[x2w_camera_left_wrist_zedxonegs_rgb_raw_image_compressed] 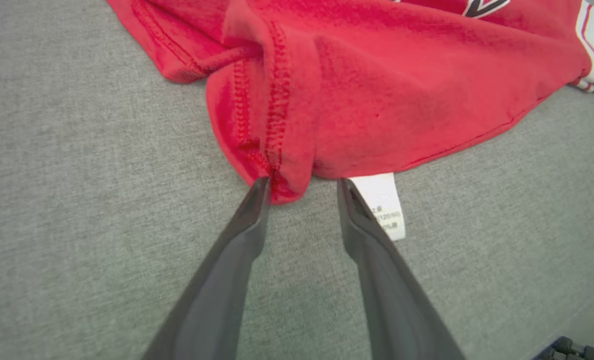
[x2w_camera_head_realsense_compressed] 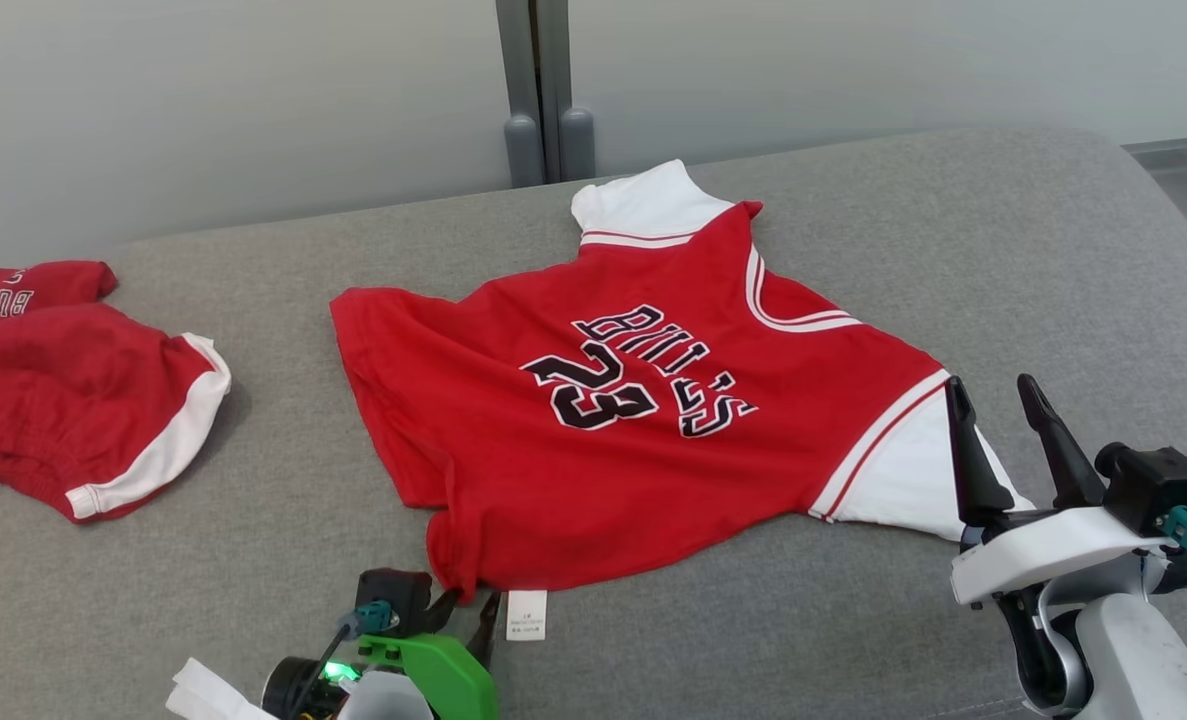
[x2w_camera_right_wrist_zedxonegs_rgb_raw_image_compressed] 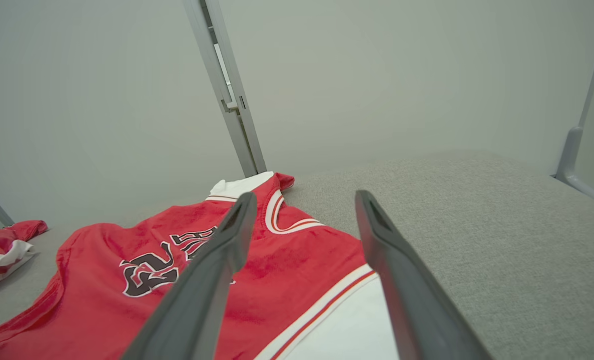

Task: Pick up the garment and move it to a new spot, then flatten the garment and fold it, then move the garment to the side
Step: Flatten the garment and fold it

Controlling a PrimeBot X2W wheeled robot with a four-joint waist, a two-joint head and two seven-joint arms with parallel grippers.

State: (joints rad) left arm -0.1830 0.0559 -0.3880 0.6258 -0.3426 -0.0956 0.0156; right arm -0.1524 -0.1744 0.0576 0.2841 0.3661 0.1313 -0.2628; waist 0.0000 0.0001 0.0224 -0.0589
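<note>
left hand (x2w_camera_left_wrist_zedxonegs_rgb_raw_image_compressed: 302,187) stood open astride the hem corner (x2w_camera_left_wrist_zedxonegs_rgb_raw_image_compressed: 281,182) of the jersey (x2w_camera_head_realsense_compressed: 633,400), set to pinch | right hand (x2w_camera_head_realsense_compressed: 991,385) hung open over its white sleeve (x2w_camera_head_realsense_compressed: 903,480)

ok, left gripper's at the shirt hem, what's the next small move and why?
Probably close the left gripper on the hem corner: its fingers straddle that bunched fold, jaws apart, nothing gripped yet. The right gripper hangs open over the white sleeve.

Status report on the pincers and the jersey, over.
Left pincer open, straddling bunched hem corner of jersey. Right pincer open over white sleeve. Second red garment lies apart, far left.
</note>
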